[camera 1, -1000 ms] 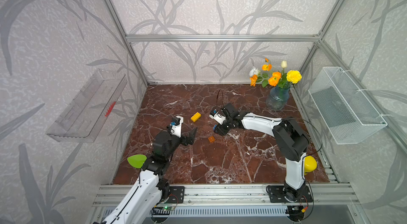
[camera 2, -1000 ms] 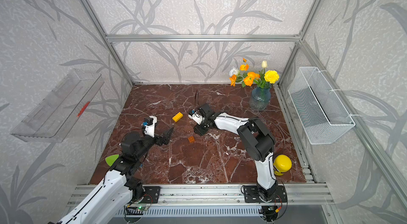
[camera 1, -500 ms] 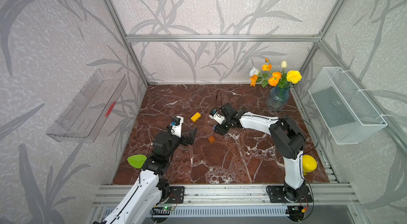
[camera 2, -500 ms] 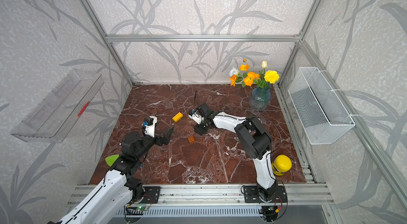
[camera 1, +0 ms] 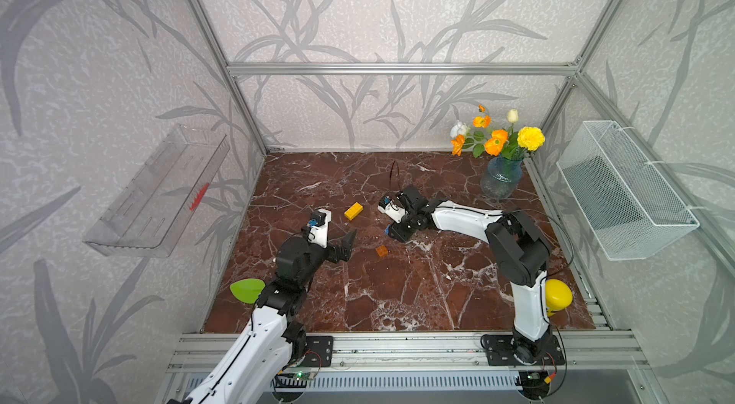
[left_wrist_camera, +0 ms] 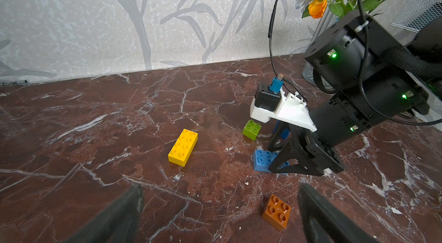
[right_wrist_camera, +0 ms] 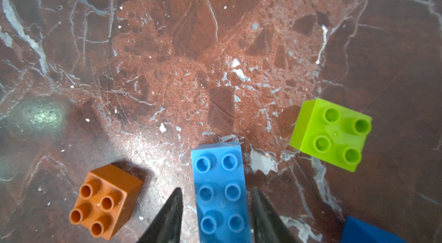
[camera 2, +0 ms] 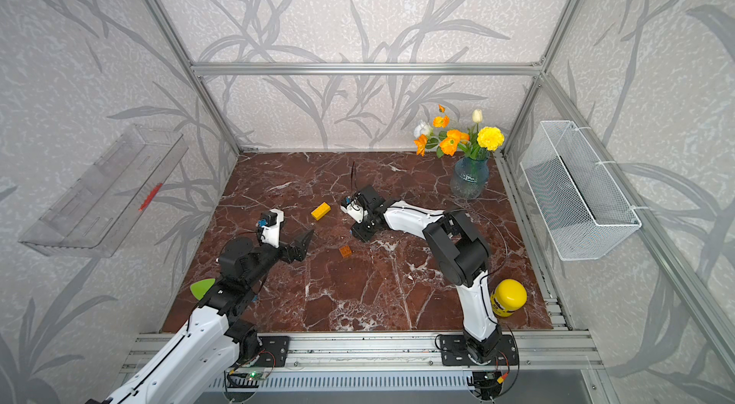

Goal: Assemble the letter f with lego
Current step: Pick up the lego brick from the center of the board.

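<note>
The long blue brick (right_wrist_camera: 221, 191) lay flat on the bench (right_wrist_camera: 215, 50), studs up. It was straddled by the right fingers (right_wrist_camera: 172, 215), which stood partly open with a sliver of gap on one side, so nothing was clamped yet. The squeeze was best kept square across the long sides, clear of the orange brick (right_wrist_camera: 105, 200) nearby. The left fingers (left_wrist_camera: 119, 215) were spread wide and empty.

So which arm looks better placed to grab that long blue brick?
Right: the right gripper straddles the long blue brick, one finger each side. The left gripper hangs open farther off, nearer the orange brick.
</note>
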Robot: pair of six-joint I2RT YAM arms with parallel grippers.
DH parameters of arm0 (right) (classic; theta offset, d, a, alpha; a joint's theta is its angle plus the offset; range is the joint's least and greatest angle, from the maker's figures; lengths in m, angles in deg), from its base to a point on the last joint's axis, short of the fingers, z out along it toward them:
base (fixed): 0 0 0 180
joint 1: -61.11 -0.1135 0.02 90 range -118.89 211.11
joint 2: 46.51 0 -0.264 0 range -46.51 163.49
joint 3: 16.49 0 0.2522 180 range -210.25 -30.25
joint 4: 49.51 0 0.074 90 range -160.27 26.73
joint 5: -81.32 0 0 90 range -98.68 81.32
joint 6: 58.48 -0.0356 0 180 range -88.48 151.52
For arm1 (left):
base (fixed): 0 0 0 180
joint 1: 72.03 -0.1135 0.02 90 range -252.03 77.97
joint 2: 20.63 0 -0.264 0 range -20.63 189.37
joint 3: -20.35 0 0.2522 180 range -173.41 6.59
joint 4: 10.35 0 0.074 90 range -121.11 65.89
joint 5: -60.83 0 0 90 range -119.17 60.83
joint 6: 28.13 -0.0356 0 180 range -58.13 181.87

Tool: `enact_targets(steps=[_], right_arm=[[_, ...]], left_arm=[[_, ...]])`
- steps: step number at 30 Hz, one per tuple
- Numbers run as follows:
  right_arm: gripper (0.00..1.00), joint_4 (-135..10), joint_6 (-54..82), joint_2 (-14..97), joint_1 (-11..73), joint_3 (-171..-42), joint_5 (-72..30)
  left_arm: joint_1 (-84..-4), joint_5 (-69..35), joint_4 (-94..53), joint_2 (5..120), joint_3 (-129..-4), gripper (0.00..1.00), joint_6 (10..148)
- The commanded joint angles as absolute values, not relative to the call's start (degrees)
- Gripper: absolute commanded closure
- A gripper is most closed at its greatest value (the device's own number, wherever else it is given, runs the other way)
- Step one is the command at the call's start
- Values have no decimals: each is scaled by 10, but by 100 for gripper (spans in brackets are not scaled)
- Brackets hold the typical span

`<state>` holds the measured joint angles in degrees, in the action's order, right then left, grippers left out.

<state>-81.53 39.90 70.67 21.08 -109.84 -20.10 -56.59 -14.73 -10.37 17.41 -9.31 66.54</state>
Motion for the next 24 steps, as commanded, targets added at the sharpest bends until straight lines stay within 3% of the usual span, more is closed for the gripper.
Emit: enact_targets(steps=[1, 13, 24], right_arm=[[55, -826, 395, 726, 211, -1115, -196], [60, -827, 394, 732, 211, -1118, -195], [72, -835, 387, 718, 211, -1119, -185]], left_arm=[[-564, -152, -98, 169, -92, 1, 663], [-564, -152, -100, 168, -91, 1, 662], [-563, -151, -100, 167, -91, 1, 662]])
